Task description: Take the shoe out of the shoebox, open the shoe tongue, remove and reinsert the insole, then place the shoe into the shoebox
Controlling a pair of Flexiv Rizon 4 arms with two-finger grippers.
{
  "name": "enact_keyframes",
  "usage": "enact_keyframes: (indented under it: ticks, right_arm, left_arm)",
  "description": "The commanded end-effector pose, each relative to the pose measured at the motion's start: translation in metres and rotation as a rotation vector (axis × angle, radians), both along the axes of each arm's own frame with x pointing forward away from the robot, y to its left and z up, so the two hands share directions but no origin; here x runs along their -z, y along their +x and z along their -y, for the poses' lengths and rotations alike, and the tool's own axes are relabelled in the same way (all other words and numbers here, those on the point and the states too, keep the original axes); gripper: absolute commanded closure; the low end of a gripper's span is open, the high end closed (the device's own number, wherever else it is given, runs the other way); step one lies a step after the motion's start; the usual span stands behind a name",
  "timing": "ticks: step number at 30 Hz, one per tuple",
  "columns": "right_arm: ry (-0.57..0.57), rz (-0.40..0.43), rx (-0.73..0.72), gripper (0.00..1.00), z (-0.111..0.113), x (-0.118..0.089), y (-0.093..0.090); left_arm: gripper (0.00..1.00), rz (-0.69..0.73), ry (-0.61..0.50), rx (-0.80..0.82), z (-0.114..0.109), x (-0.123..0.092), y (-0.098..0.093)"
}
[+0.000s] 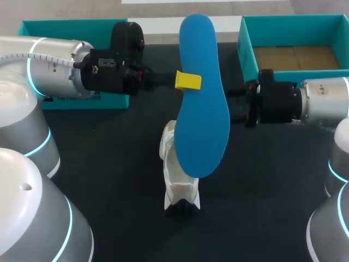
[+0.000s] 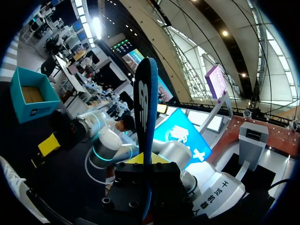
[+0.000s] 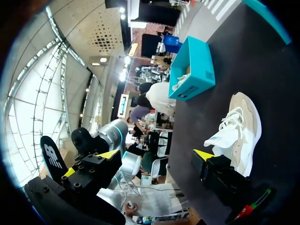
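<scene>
Silver-grey arms, glowing cyan joint rings, black wrist housings, white cable, yellow-tipped jaws

Soft, even light falls from overhead in the head view. The blue insole is uniformly bright, and the dark table swallows nearly all shadow. The left arm carries a mild sheen on its casing. In the left wrist view a ceiling lamp flares white. In the right wrist view daylight through the glazed roof washes out, and straight lines bow toward the black rim.
</scene>
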State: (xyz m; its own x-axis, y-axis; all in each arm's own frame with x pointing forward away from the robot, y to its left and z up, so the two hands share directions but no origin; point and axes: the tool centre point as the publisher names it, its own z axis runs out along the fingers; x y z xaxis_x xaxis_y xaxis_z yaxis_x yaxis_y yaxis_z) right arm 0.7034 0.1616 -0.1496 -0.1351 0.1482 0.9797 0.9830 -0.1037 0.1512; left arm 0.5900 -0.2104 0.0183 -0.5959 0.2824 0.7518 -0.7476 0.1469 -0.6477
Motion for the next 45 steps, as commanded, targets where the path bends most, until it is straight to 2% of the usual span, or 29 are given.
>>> enact_keyframes:
  ticks: [1, 3, 9, 10, 14, 15, 17, 26, 29, 31, 33, 45]
  right_arm:
    - [0.000, 0.000, 0.002, 0.00, -0.003, 0.001, 0.001]
    - [0.000, 0.000, 0.002, 0.00, -0.003, 0.001, 0.001]
    - [0.000, 0.000, 0.002, 0.00, -0.003, 0.001, 0.001]
    - [0.000, 0.000, 0.002, 0.00, -0.003, 0.001, 0.001]
    - [0.000, 0.000, 0.002, 0.00, -0.003, 0.001, 0.001]
    - [0.000, 0.000, 0.002, 0.00, -0.003, 0.001, 0.001]
    - [0.000, 0.000, 0.002, 0.00, -0.003, 0.001, 0.001]
    - [0.000, 0.000, 0.002, 0.00, -0.003, 0.001, 0.001]
    - [0.000, 0.000, 0.002, 0.00, -0.003, 0.001, 0.001]
    - [0.000, 0.000, 0.002, 0.00, -0.003, 0.001, 0.001]
    - [0.000, 0.000, 0.002, 0.00, -0.003, 0.001, 0.001]
    - [0.000, 0.000, 0.002, 0.00, -0.003, 0.001, 0.001]
  left_arm:
    - [1.00, 0.000, 0.001, -0.002, -0.001, 0.001, -0.001]
    - [1.00, 0.024, 0.006, -0.006, 0.000, 0.004, -0.001]
    - [1.00, 0.256, -0.004, 0.034, -0.005, 0.023, -0.005]
    - [1.00, 0.356, -0.007, 0.040, -0.006, 0.027, -0.006]
    - [1.00, 0.578, -0.027, 0.032, -0.012, 0.044, -0.006]
    - [1.00, 0.713, -0.031, 0.036, -0.015, 0.051, -0.005]
    - [1.00, 0.857, -0.049, 0.032, -0.019, 0.058, -0.003]
    - [1.00, 1.322, -0.179, -0.055, -0.038, 0.077, 0.002]
    - [1.00, 1.427, -0.210, -0.086, -0.043, 0.083, 0.007]
    - [1.00, 1.473, -0.205, -0.120, -0.048, 0.088, 0.013]
    - [1.00, 1.419, -0.161, -0.199, -0.051, 0.090, 0.020]
    - [1.00, 1.419, -0.161, -0.199, -0.051, 0.090, 0.020]
